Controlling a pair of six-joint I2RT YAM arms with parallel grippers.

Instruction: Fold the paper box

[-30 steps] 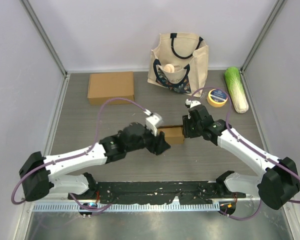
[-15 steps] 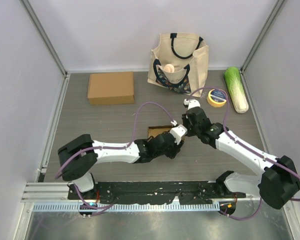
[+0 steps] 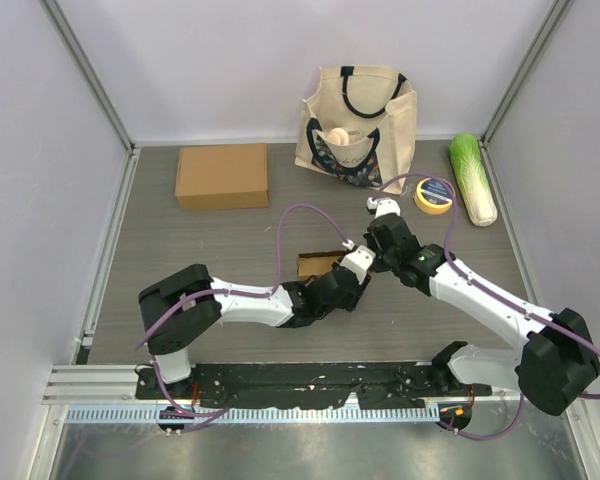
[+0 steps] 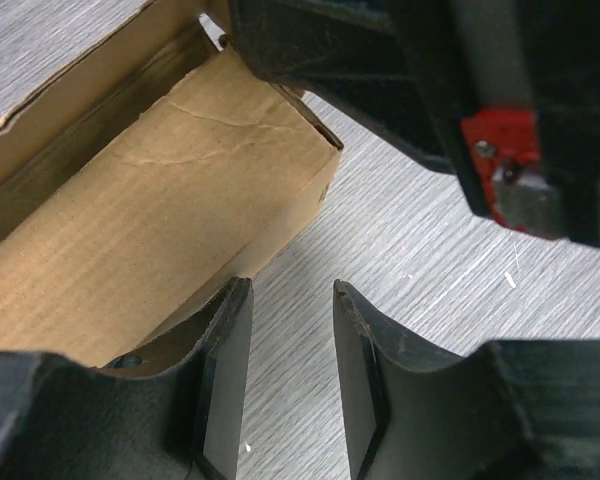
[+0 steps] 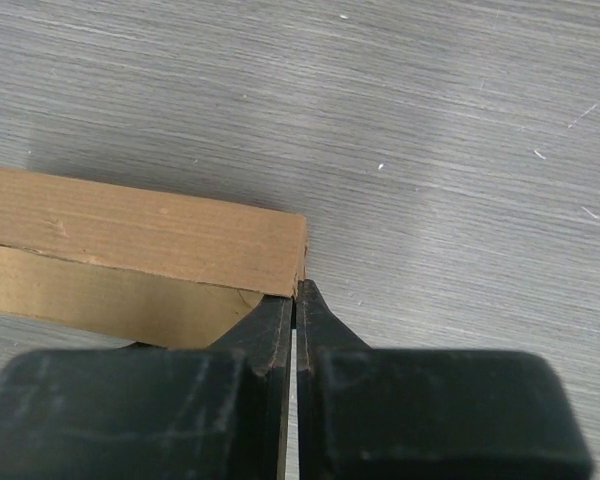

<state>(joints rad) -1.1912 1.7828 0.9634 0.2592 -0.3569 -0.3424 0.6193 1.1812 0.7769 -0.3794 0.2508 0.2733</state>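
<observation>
Table [image 3: 230,240]: bag [image 3: 358,120], tape [image 3: 434,196] beyond paper box [image 3: 315,264]

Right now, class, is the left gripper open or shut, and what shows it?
Open: the left gripper has its fingers apart, bare table showing between them, beside the paper box.

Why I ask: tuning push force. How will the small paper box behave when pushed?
Probably floppy: the paper box is thin, creased cardboard with loose flaps. Likely light, so it may slide on the smooth table rather than fold unless braced.
</observation>
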